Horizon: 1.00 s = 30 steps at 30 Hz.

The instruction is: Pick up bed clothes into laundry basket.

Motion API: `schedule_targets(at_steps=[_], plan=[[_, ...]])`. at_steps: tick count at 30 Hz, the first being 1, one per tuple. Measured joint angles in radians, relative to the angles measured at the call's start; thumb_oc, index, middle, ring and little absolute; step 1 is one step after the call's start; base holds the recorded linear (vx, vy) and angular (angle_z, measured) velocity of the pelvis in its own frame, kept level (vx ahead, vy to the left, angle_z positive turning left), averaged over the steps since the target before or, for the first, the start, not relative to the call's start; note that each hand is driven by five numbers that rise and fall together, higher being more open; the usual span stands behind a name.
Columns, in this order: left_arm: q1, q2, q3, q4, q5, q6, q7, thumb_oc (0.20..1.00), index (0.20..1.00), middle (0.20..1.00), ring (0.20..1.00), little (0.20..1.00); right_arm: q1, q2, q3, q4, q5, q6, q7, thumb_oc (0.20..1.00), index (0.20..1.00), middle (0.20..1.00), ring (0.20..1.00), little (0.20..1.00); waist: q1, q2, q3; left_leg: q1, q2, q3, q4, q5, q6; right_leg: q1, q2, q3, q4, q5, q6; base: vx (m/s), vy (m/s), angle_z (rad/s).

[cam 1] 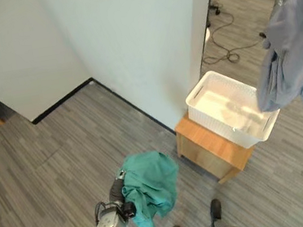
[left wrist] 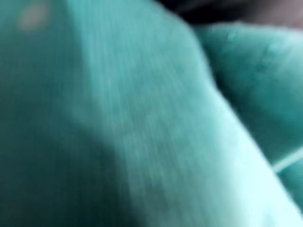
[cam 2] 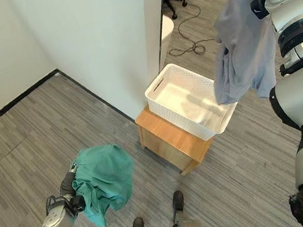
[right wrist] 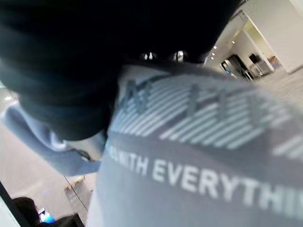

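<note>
Hanging from the raised right arm in the left eye view, a grey shirt [cam 1: 291,52] droops with its lower hem in front of the far edge of a white basket [cam 1: 217,95], which sits on a low wooden stool [cam 1: 208,149] beside the corner of a white wall [cam 1: 146,40]. The height looks chosen so the cloth clears the rim before it is let go. Lower down, the left hand [cam 1: 118,194] is buried at the edge of a green cloth [cam 1: 151,185], carried low above the grey plank floor [cam 1: 45,163], well apart from the basket; it appears to be waiting its turn.

The right eye view shows the shirt bunched at the top against the right arm, its tail dangling just over the basket's right-hand corner, so the drop is judged close. The basket itself looks empty. The green cloth is draped over the left hand as a loose bundle, one corner trailing down.

The left wrist view is taken up by green cloth lying against the lens; the fingers are closed on the cloth.

In the right wrist view, the grey shirt with striped white print hangs below the right hand [right wrist: 71,71], seen as a dark cover from very close. Its fingers pinch the cloth.
</note>
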Motion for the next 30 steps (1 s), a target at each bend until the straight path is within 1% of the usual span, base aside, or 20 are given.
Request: schedule_targets(at_steps=[2, 4, 5, 6, 9, 11, 12, 13, 15, 19, 20, 21, 22, 23, 25, 26, 27, 28, 29, 30], plan=[[-0.003, 0.005, 0.002, 0.006, -0.001, -0.002, 0.007, 0.200, 0.200, 0.200, 0.200, 0.200, -0.001, 0.025, -0.001, -0.006, 0.000, -0.001, -0.001, 0.200, 0.200, 0.200, 0.200, 0.200, 0.002, -0.008, 0.015, -0.040, -0.009, 0.004, 0.018, 0.000, 0.000, -0.036, -0.006, 0.009, 0.000, 0.015, 0.001, -0.10, 0.008, -0.04], [-0.013, 0.008, 0.002, 0.007, -0.001, -0.002, 0.018, 0.200, 0.200, 0.200, 0.200, 0.200, 0.000, 0.045, -0.001, -0.008, 0.001, 0.001, 0.000, 0.200, 0.200, 0.200, 0.200, 0.200, 0.002, -0.017, 0.051, -0.088, -0.019, 0.005, 0.045, 0.000, 0.000, -0.069, -0.016, 0.012, -0.001, 0.024, 0.001, -0.09, 0.003, 0.04], [-0.015, 0.010, 0.002, 0.007, -0.001, -0.002, 0.022, 0.200, 0.200, 0.200, 0.200, 0.200, 0.000, 0.052, -0.001, -0.009, 0.001, 0.000, 0.000, 0.200, 0.200, 0.200, 0.200, 0.200, 0.002, -0.022, 0.058, -0.106, -0.022, 0.006, 0.054, 0.000, 0.000, -0.083, -0.020, 0.013, -0.002, 0.019, 0.008, -0.09, 0.009, 0.07], [-0.021, 0.010, 0.001, 0.006, -0.002, -0.002, 0.027, 0.200, 0.200, 0.200, 0.200, 0.200, 0.001, 0.064, -0.002, -0.011, 0.002, 0.001, -0.001, 0.200, 0.200, 0.200, 0.200, 0.200, 0.004, -0.023, 0.073, -0.123, -0.025, 0.007, 0.065, 0.001, 0.000, -0.096, -0.023, 0.014, -0.005, 0.006, 0.024, -0.06, 0.007, 0.04], [-0.016, 0.011, -0.003, 0.006, -0.012, -0.003, 0.035, 0.200, 0.200, 0.200, 0.200, 0.200, 0.003, 0.068, -0.005, -0.018, 0.003, 0.000, -0.002, 0.200, 0.200, 0.200, 0.200, 0.200, 0.011, -0.026, 0.092, -0.158, -0.024, 0.009, 0.079, 0.000, -0.001, -0.123, -0.023, 0.014, -0.005, -0.009, 0.034, -0.05, 0.011, 0.04], [-0.020, 0.011, -0.008, 0.006, -0.034, -0.005, 0.042, 0.200, 0.200, 0.200, 0.200, 0.200, 0.019, 0.079, -0.021, -0.028, 0.003, -0.001, -0.007, 0.200, 0.200, 0.200, 0.200, 0.200, 0.023, -0.028, 0.108, -0.165, -0.029, 0.006, 0.082, -0.002, -0.002, -0.132, -0.019, 0.024, 0.000, 0.035, 0.006, -0.05, 0.006, -0.05], [-0.033, 0.011, -0.007, 0.005, -0.039, -0.008, 0.045, 0.200, 0.200, 0.200, 0.200, 0.200, 0.026, 0.091, -0.052, -0.030, 0.003, -0.002, -0.009, 0.200, 0.200, 0.200, 0.200, 0.200, 0.025, -0.030, 0.121, -0.179, -0.027, 0.006, 0.084, -0.002, -0.002, -0.144, -0.017, 0.030, 0.000, 0.045, -0.001, -0.05, 0.006, -0.05], [-0.043, 0.011, -0.006, 0.004, -0.039, -0.009, 0.048, 0.200, 0.200, 0.200, 0.200, 0.200, 0.031, 0.101, -0.057, -0.030, 0.003, -0.002, -0.013, 0.200, 0.200, 0.200, 0.200, 0.200, 0.025, -0.032, 0.133, -0.183, -0.026, 0.006, 0.084, -0.002, -0.002, -0.149, -0.017, 0.030, 0.000, 0.049, -0.001, -0.05, 0.008, -0.05], [-0.062, 0.011, -0.006, 0.004, -0.040, -0.008, 0.058, 0.200, 0.200, 0.200, 0.200, 0.200, 0.074, 0.152, -0.091, -0.028, 0.003, 0.001, -0.021, 0.200, 0.200, 0.200, 0.200, 0.200, 0.022, -0.035, 0.148, -0.193, -0.024, 0.011, 0.088, -0.002, -0.002, -0.161, -0.014, 0.037, 0.000, 0.069, -0.005, -0.03, 0.024, -0.07], [-0.083, 0.010, 0.002, 0.001, -0.040, -0.010, 0.067, 0.200, 0.200, 0.200, 0.200, 0.200, 0.136, 0.204, -0.099, -0.018, -0.005, 0.009, -0.021, 0.200, 0.200, 0.200, 0.200, 0.200, 0.023, -0.034, 0.151, -0.193, -0.027, 0.018, 0.088, -0.002, -0.002, -0.164, -0.014, 0.044, 0.001, 0.080, -0.008, -0.04, 0.023, -0.06], [-0.084, 0.011, 0.004, -0.011, -0.040, -0.010, 0.068, 0.200, 0.200, 0.200, 0.200, 0.200, 0.147, 0.225, -0.120, 0.011, -0.010, 0.009, -0.021, 0.576, 0.576, 0.576, 0.576, 0.576, 0.025, -0.034, 0.151, -0.196, -0.027, 0.024, 0.090, -0.002, -0.001, -0.170, -0.014, 0.048, 0.001, 0.096, -0.004, -0.03, 0.010, -0.08], [-0.087, 0.011, 0.003, -0.019, -0.040, -0.010, 0.067, 0.200, 0.200, 0.200, 0.200, 0.200, 0.154, 0.228, -0.119, 0.041, -0.034, 0.013, -0.015, 1.000, 1.000, 1.000, 1.000, 1.000, 0.025, -0.035, 0.151, -0.201, -0.028, 0.024, 0.095, -0.002, -0.001, -0.171, -0.017, 0.048, 0.001, 0.098, -0.004, -0.02, 0.008, -0.04], [-0.088, 0.011, 0.004, -0.023, -0.040, -0.010, 0.068, 0.200, 0.200, 0.200, 0.200, 0.200, 0.156, 0.228, -0.119, 0.062, -0.048, 0.019, -0.009, 1.000, 1.000, 1.000, 1.000, 1.000, 0.025, -0.035, 0.153, -0.204, -0.029, 0.024, 0.099, -0.002, -0.001, -0.172, -0.019, 0.048, 0.001, 0.102, 0.000, -0.01, 0.005, 0.03], [-0.089, 0.012, 0.005, -0.026, -0.040, -0.010, 0.067, 0.200, 0.200, 0.200, 0.200, 0.200, 0.157, 0.224, -0.109, 0.082, -0.069, 0.024, 0.012, 1.000, 1.000, 1.000, 1.000, 1.000, 0.024, -0.034, 0.154, -0.208, -0.029, 0.025, 0.103, -0.002, 0.000, -0.174, -0.021, 0.049, 0.001, 0.110, 0.012, 0.00, 0.000, 0.00], [-0.089, 0.017, 0.005, -0.026, -0.040, -0.010, 0.064, 0.200, 0.200, 0.200, 0.200, 0.200, 0.157, 0.220, -0.070, 0.121, -0.118, 0.039, 0.056, 1.000, 1.000, 1.000, 1.000, 1.000, 0.025, -0.035, 0.154, -0.209, -0.027, 0.026, 0.106, -0.001, 0.001, -0.172, -0.022, 0.049, 0.000, 0.115, 0.020, 0.00, 0.002, 0.02], [-0.087, 0.021, 0.007, -0.026, -0.040, -0.010, 0.063, 0.200, 0.200, 0.200, 0.200, 0.200, 0.156, 0.214, -0.074, 0.137, -0.132, 0.047, 0.077, 1.000, 1.000, 1.000, 1.000, 1.000, 0.026, -0.035, 0.154, -0.209, -0.026, 0.026, 0.108, -0.001, 0.002, -0.170, -0.023, 0.043, 0.000, 0.103, 0.034, -0.01, 0.005, 0.09], [-0.084, 0.022, 0.008, -0.028, -0.040, -0.010, 0.063, 0.200, 0.200, 0.200, 0.200, 0.200, 0.153, 0.206, -0.076, 0.143, -0.143, 0.056, 0.081, 1.000, 1.000, 1.000, 1.000, 1.000, 0.028, -0.035, 0.154, -0.209, -0.027, 0.024, 0.110, -0.001, 0.001, -0.160, -0.026, 0.039, 0.000, 0.052, 0.056, -0.01, 0.002, 0.11], [-0.081, 0.022, 0.011, -0.028, -0.040, -0.010, 0.063, 0.200, 0.200, 0.200, 0.200, 0.200, 0.151, 0.199, -0.075, 0.142, -0.159, 0.058, 0.081, 1.000, 1.000, 1.000, 1.000, 1.000, 0.031, -0.036, 0.155, -0.208, -0.027, 0.022, 0.113, -0.001, 0.000, -0.152, -0.023, 0.038, 0.000, 0.001, 0.042, -0.01, 0.002, 0.11], [-0.077, 0.025, 0.011, -0.028, -0.040, -0.010, 0.062, 0.200, 0.200, 0.200, 0.200, 0.200, 0.147, 0.197, -0.070, 0.140, -0.164, 0.058, 0.086, 1.000, 1.000, 1.000, 1.000, 1.000, 0.029, -0.036, 0.155, -0.208, -0.026, 0.021, 0.117, -0.002, -0.002, -0.151, -0.020, 0.037, 0.000, 0.003, 0.040, -0.01, 0.002, 0.08], [-0.076, 0.028, 0.011, -0.028, -0.039, -0.009, 0.062, 0.200, 0.200, 0.200, 0.200, 0.200, 0.144, 0.195, -0.067, 0.136, -0.166, 0.059, 0.090, 1.000, 1.000, 1.000, 1.000, 1.000, 0.027, -0.036, 0.155, -0.207, -0.027, 0.013, 0.117, -0.003, -0.003, -0.150, -0.016, 0.039, 0.000, 0.035, 0.021, 0.00, 0.000, 0.00]])
